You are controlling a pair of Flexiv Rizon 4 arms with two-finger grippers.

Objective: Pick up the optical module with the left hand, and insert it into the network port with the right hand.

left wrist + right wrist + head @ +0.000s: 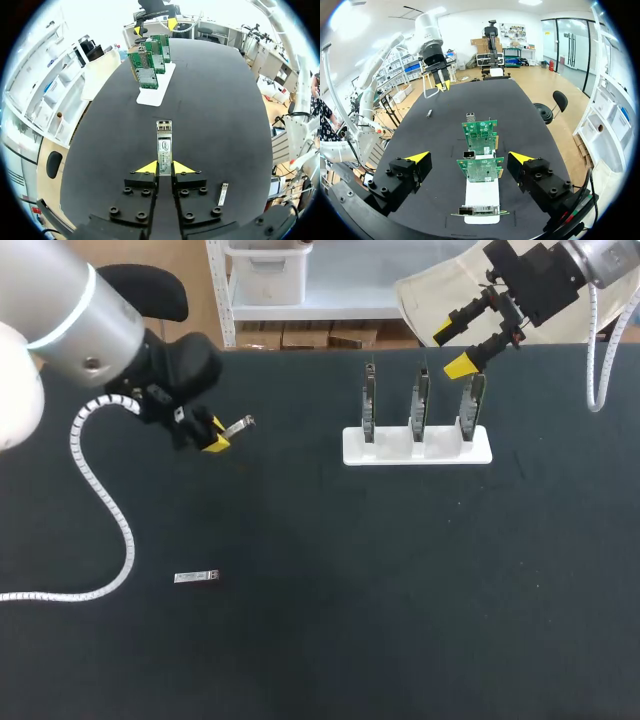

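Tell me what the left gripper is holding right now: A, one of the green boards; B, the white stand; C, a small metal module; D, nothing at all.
C: the left gripper is shut on a small metal module, which sticks out ahead of its yellow tips.

Bare table [330,590] separates left hand [217,433] from three upright boards [420,405] ahead of right hand [452,350]
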